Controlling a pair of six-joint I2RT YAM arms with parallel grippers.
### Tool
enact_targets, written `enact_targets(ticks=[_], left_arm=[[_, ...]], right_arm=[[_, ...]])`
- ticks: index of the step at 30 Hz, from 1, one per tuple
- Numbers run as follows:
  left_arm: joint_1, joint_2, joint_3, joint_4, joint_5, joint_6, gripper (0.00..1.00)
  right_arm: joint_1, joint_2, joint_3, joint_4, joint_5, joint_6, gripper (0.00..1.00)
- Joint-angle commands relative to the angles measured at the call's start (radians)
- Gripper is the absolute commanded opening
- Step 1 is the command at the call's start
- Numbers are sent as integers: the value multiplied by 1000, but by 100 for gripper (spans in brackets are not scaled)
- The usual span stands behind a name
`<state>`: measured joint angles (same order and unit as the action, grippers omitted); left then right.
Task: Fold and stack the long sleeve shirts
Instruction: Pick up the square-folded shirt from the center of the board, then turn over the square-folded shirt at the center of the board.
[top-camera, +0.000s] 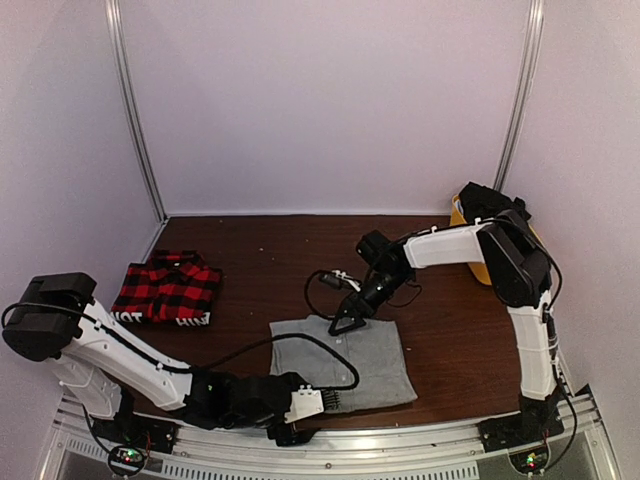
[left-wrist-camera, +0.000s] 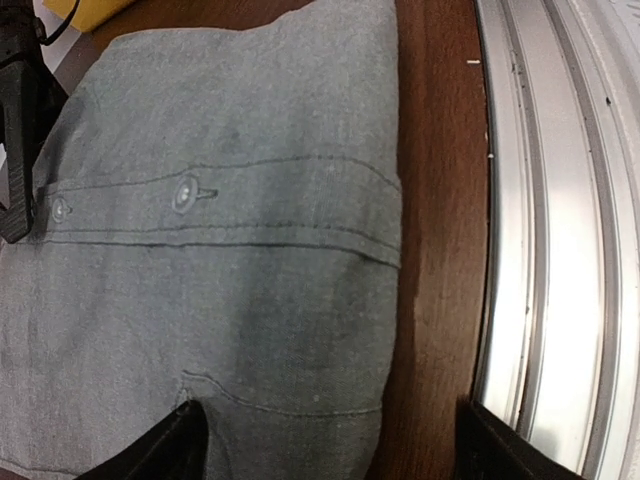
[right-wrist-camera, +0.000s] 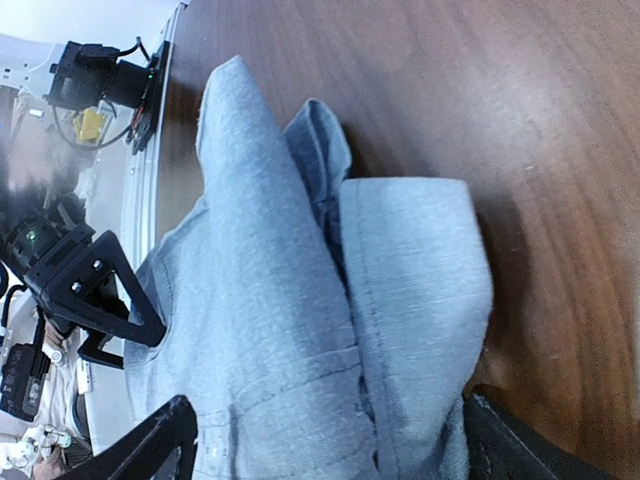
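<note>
The grey long sleeve shirt (top-camera: 345, 362) lies folded in a rectangle at the table's front centre. The plaid shirt (top-camera: 168, 290) lies folded at the left. My left gripper (top-camera: 325, 403) hovers open at the grey shirt's near edge; the left wrist view shows the button placket (left-wrist-camera: 185, 195), with the fingertips (left-wrist-camera: 175, 445) standing wide apart low in the frame. My right gripper (top-camera: 348, 322) is open over the shirt's far edge. In the right wrist view the collar end of the grey shirt (right-wrist-camera: 300, 300) bunches between the spread fingertips (right-wrist-camera: 150, 450).
A yellow bin (top-camera: 468, 235) stands at the back right, mostly behind the right arm. A metal rail (left-wrist-camera: 560, 250) runs along the table's near edge, close to the left gripper. Black cables (top-camera: 325, 285) loop near the right wrist.
</note>
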<state>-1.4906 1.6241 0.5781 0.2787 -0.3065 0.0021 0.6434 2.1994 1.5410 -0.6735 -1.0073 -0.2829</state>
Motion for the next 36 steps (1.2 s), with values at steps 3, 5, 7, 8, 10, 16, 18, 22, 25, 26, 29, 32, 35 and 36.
enact_targets(ticks=[3,5,7,8,10,16,18,22,25,26,29,32,35,36], left_arm=[[0,11,-15,-38,-63,10,89],[0,13,-16,-39,-73,6,89],[0,16,-17,-41,-88,2,89],[1,19,-17,-41,-95,1,89],[1,20,-17,-42,-109,1,89],[1,1,-20,-47,-164,-31,89],[0,-25,-27,-46,-179,-42,90],[2,-95,-39,-51,-192,-65,92],[3,-154,-39,-67,-203,-82,94],[3,-173,-38,-71,-203,-86,94],[19,-227,-33,-94,-199,-107,96],[58,-291,-24,-120,-173,-141,98],[131,-350,-1,-159,-129,-188,98],[168,-368,13,-175,-116,-205,98]], right_arm=[[52,19,-125,-29,-6,-11,81],[58,16,-161,-17,-26,-15,74],[59,3,-202,12,-49,-9,69],[58,-3,-219,29,-55,-4,66],[58,-14,-244,46,-85,-2,59],[46,-43,-311,130,-156,36,35],[30,-62,-329,163,-164,63,20],[-10,-160,-388,263,-118,165,0],[-66,-284,-440,329,-65,250,0],[-91,-311,-458,337,-49,277,0],[-171,-460,-499,332,55,364,0],[-235,-580,-465,206,315,394,0],[-243,-655,-375,59,639,413,0],[-242,-671,-343,13,723,417,0]])
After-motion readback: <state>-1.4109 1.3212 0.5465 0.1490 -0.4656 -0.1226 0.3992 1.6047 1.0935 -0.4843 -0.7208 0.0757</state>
